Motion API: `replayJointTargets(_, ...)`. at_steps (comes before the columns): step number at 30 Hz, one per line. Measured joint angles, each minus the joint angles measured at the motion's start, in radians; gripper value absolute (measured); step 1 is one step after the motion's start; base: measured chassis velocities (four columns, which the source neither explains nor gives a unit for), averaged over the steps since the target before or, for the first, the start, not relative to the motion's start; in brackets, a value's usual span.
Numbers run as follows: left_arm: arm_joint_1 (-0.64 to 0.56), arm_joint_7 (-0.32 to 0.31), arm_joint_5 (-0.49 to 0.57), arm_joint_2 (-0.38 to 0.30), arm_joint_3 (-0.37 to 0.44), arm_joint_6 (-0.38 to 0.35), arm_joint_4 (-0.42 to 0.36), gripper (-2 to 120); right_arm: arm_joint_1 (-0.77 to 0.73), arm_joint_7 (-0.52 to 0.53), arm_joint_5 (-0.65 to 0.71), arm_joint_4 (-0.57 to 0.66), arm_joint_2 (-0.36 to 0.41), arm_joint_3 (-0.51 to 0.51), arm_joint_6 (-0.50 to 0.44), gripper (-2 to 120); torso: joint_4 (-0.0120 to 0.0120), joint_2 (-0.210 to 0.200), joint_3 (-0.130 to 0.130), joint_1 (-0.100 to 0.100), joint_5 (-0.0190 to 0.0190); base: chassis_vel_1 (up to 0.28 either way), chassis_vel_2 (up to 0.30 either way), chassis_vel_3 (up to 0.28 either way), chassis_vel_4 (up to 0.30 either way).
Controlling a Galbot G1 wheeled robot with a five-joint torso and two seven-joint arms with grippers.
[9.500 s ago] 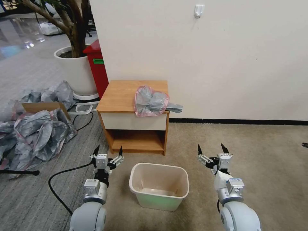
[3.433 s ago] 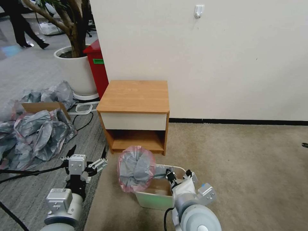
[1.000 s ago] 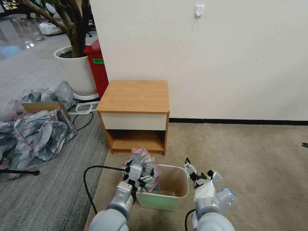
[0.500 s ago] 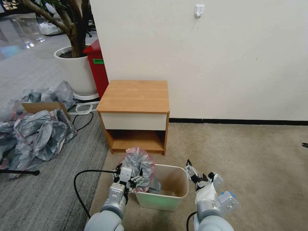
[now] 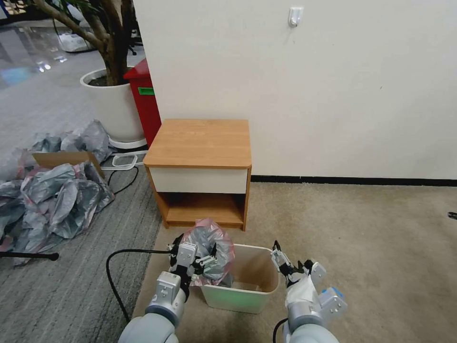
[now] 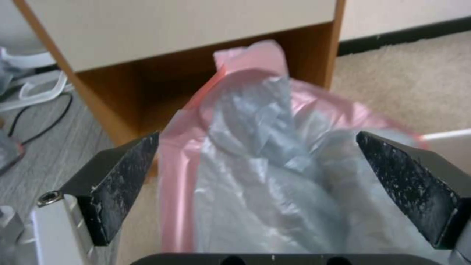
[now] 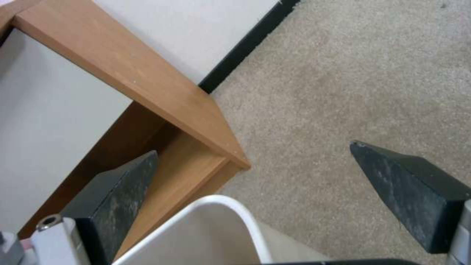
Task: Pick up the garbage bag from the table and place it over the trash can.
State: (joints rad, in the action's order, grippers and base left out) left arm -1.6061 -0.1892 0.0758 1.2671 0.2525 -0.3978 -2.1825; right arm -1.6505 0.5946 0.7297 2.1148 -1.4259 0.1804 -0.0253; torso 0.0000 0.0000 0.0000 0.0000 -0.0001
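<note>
On the carpet just in front of the table (image 5: 197, 143), head view: the trash can (image 5: 263, 297) sits low w/ the garbage bag (image 5: 209, 247) bunched over its left rim, pink edge up, part of it hanging inside the bin. Left gripper (image 5: 195, 255) is right at the bag on the can's left side, fingers spread apart w/ the bag's crumpled bulk between and beyond them. Right gripper (image 5: 288, 259) is over the can's right rim, fingers apart, nothing in them. Heap of grey bags (image 5: 52, 190) and a cardboard box (image 5: 66, 158) off to the left; red bin (image 5: 145, 102) and plant pot (image 5: 112, 102) behind.

Left wrist view: both fingers (image 6: 115, 180) wide, garbage bag (image 6: 265, 184) between them, not pinched; table's open shelf (image 6: 162, 77) behind it.

Right wrist view: fingers (image 7: 410, 187) wide, holding nothing, trash can rim (image 7: 235, 209) below, table corner (image 7: 162, 106) and carpet (image 7: 363, 73) beyond.
</note>
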Motion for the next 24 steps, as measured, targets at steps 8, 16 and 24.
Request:
replayJointTargets(8,-0.002,-0.023,0.013,0.017,-0.005,-0.011,0.009,73,-0.006,-0.002,0.0,0.001,0.003,0.002,0.017,100,0.0,0.0,0.0,0.0,0.0,0.0,0.0,0.0,0.0)
replayJointTargets(16,-0.007,-0.025,0.008,0.028,-0.003,-0.012,0.03,62,-0.004,-0.003,0.001,-0.008,0.005,0.003,0.019,100,0.0,0.0,0.0,0.0,0.0001,0.0,0.0,0.0,0.0)
replayJointTargets(24,-0.017,-0.025,-0.008,0.042,-0.012,-0.01,0.067,61,-0.001,-0.001,0.003,-0.017,0.006,0.013,0.015,100,0.0,0.0,0.0,0.0,0.0001,0.0,0.0,0.0,0.0)
